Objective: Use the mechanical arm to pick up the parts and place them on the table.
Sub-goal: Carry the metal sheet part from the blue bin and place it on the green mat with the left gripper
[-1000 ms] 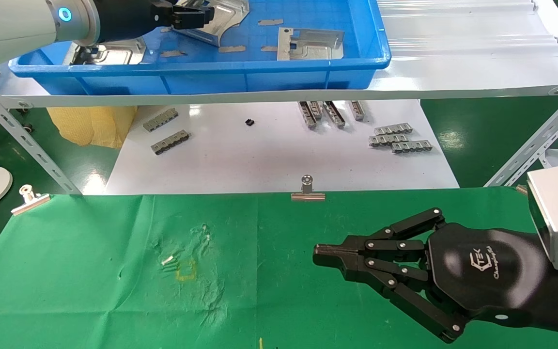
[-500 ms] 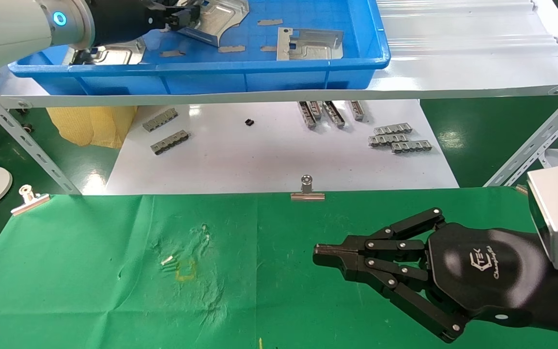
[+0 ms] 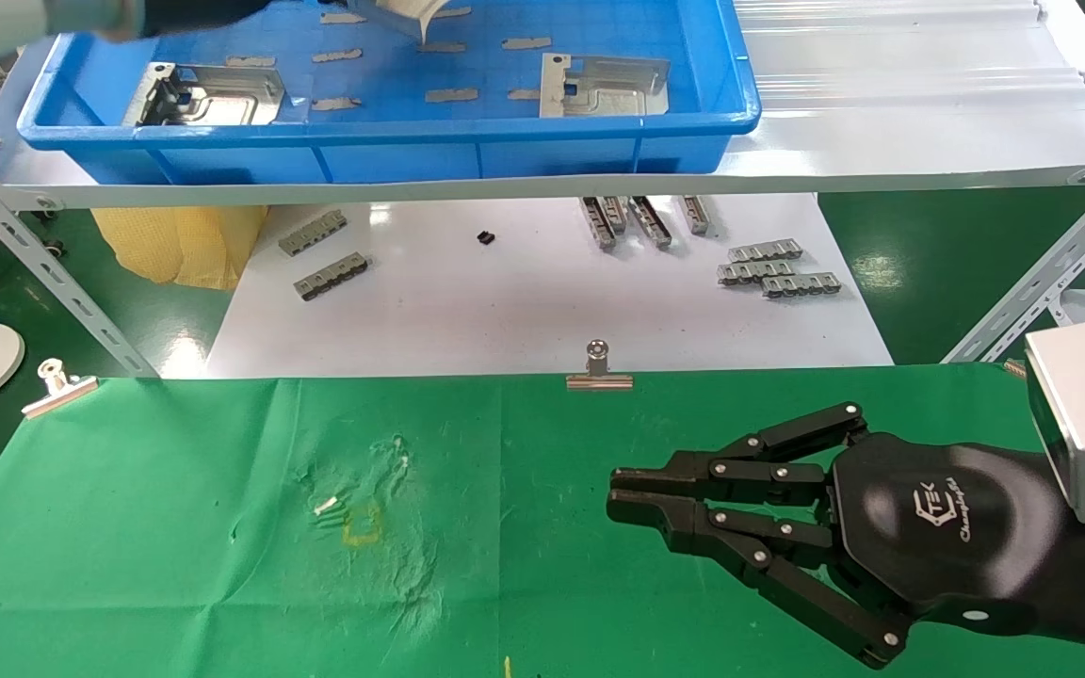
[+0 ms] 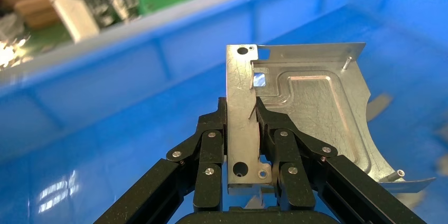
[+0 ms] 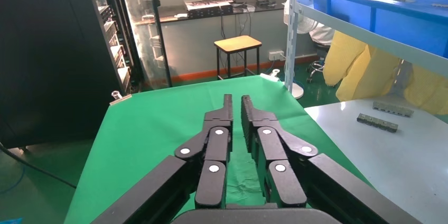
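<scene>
Green cloth covers the table (image 3: 175,546) in front of you, bare of any plate so far. Above and beyond it, on the white shelf, sits the blue plastic tray (image 3: 505,151), where two sheet-metal parts lie flat: one at its left end (image 3: 213,94) and one nearer the right end. Your right gripper (image 3: 620,494) hovers high over the cloth on the right, fingertips almost together with only a thin gap, holding nothing. Your left gripper (image 4: 242,129) is the one at work: it is clamped on the flange edge of a third part (image 4: 301,113), which hangs clear above the tray floor; from the head view only a corner of that plate (image 3: 401,14) shows at the top edge. You appear to be in the lift-out step. Next, I judge, you need to clear the tray's front wall, carry the plate down to the cloth, and set it flat before letting go.
</scene>
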